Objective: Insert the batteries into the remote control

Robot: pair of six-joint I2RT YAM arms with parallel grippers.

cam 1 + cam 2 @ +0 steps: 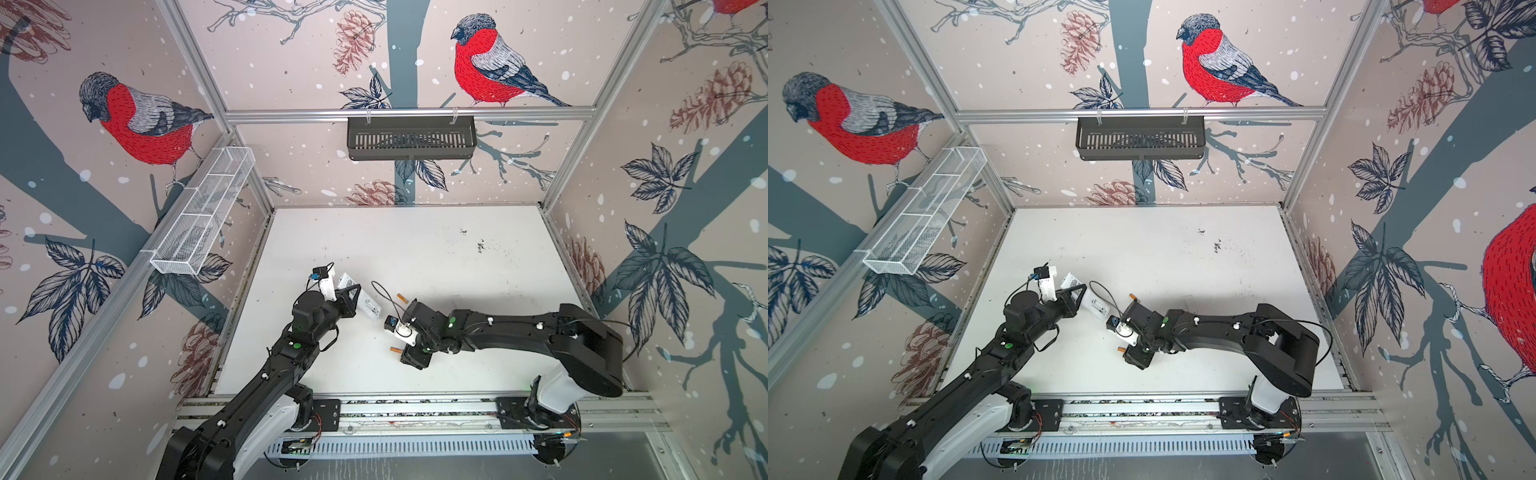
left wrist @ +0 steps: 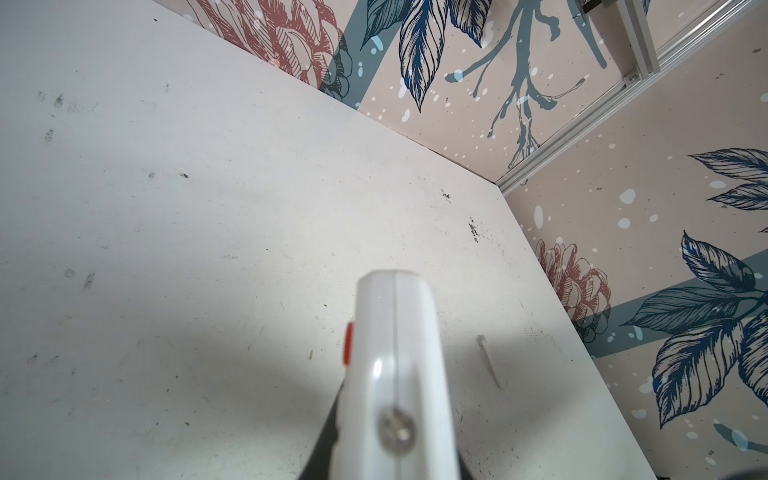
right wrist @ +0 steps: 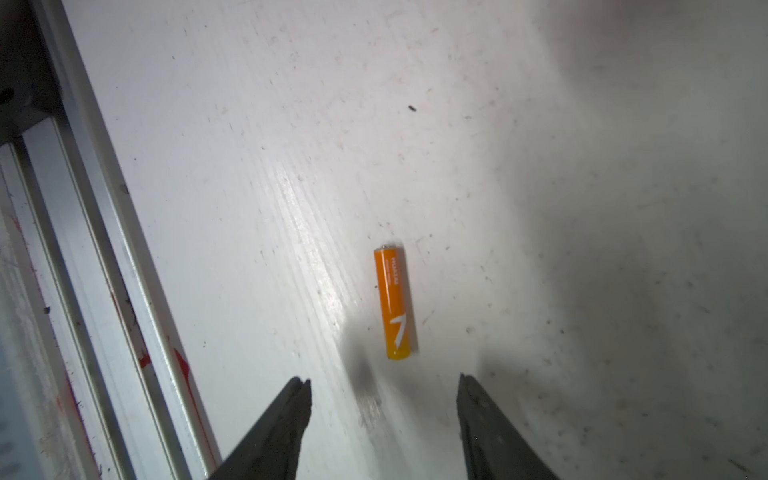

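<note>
My left gripper (image 1: 348, 300) (image 1: 1074, 297) is shut on the white remote control (image 1: 368, 305) (image 1: 1096, 305) and holds it above the table. In the left wrist view the remote control (image 2: 395, 353) shows edge-on with a red button, and the left gripper (image 2: 386, 457) clamps its sides. One orange battery (image 1: 402, 297) (image 1: 1133, 296) lies beyond my right wrist. The other battery (image 1: 395, 350) (image 1: 1121, 350) (image 3: 395, 303) lies flat on the table, just ahead of my right gripper (image 1: 409, 358) (image 1: 1136, 358) (image 3: 384, 382). That gripper is open, with nothing between its fingers.
An aluminium rail (image 1: 415, 407) (image 3: 104, 249) runs along the table's front edge, close to the right gripper. A black basket (image 1: 411, 137) hangs on the back wall and a white wire basket (image 1: 203, 212) on the left wall. A thin grey sliver (image 2: 490, 361) lies on the table.
</note>
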